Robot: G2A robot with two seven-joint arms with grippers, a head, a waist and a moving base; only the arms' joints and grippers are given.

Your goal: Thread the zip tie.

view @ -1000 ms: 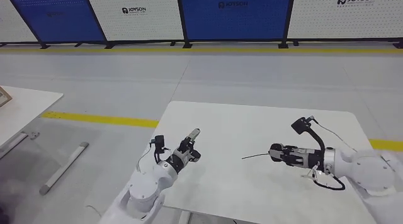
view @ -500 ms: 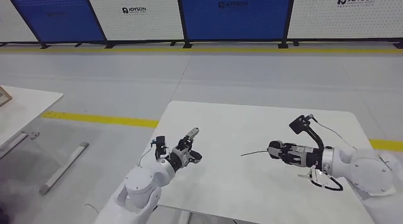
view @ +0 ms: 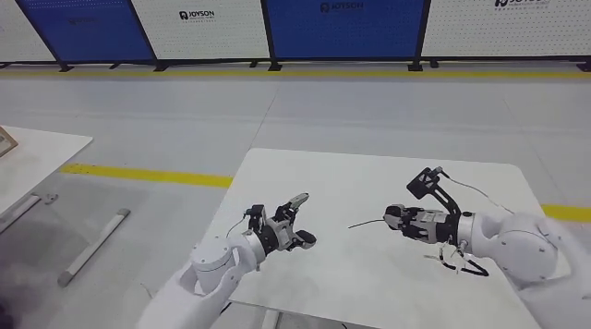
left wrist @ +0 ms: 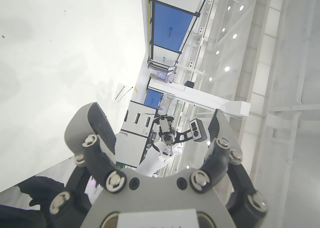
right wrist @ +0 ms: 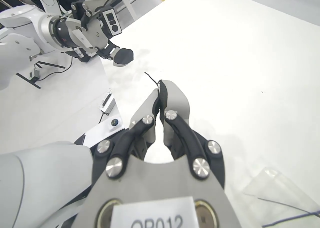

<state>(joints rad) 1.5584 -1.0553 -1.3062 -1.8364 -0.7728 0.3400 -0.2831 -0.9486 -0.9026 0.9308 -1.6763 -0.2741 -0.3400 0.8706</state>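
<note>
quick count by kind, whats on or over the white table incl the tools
tools: 2 (left tool, right tool)
black zip tie: 1
clear plastic bag: 1
total: 4

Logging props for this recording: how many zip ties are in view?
1 for sure: the zip tie pinched in the right gripper, tip pointing toward the left gripper. The clear bag beside that arm may hide more.
</note>
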